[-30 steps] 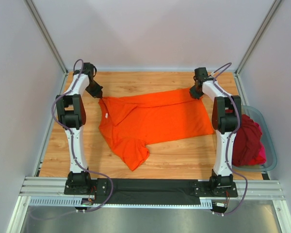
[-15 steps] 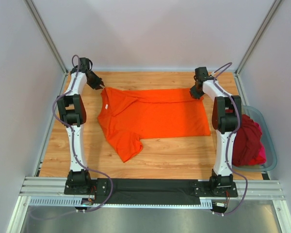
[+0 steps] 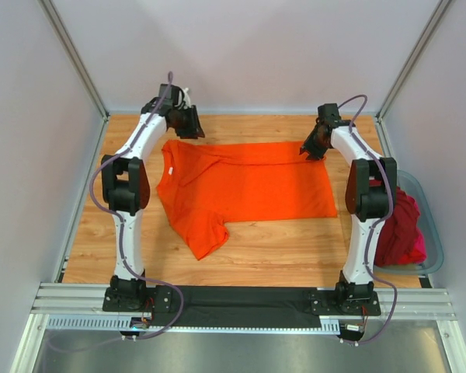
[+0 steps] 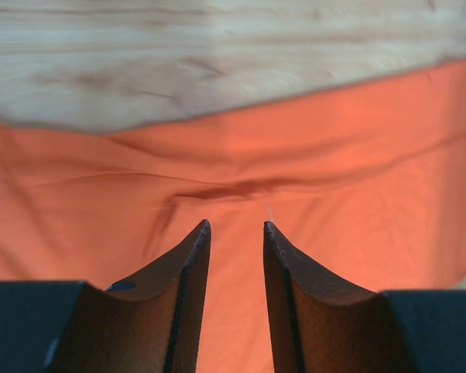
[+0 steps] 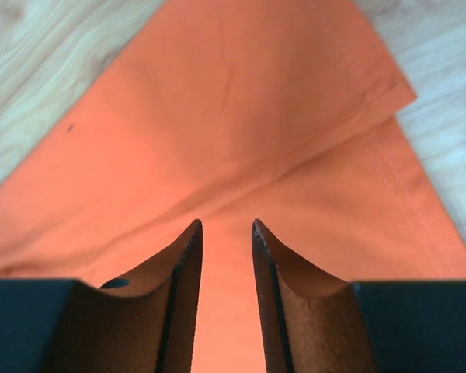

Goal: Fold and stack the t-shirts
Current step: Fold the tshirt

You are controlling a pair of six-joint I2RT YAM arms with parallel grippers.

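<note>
A bright orange t-shirt (image 3: 248, 186) lies spread flat on the wooden table (image 3: 279, 256), neck to the left and one sleeve pointing toward the near edge. My left gripper (image 3: 193, 128) is over the shirt's far edge near the shoulder. Its jaws stand a little apart with nothing between them, over orange cloth (image 4: 334, 155). My right gripper (image 3: 309, 149) is over the far right hem corner. Its jaws are also slightly apart and empty above the folded hem (image 5: 241, 116). Dark red (image 3: 396, 225) and magenta-pink (image 3: 419, 247) shirts lie heaped in the tub.
A grey-blue plastic tub (image 3: 435, 241) sits at the table's right edge beside the right arm. Grey walls and metal frame posts close in the left, right and far sides. A metal rail (image 3: 241, 299) runs along the near edge.
The left gripper pulled the shirt's shoulder toward the far side, then let go and moved right along the far edge. The right gripper stayed at the hem corner.
</note>
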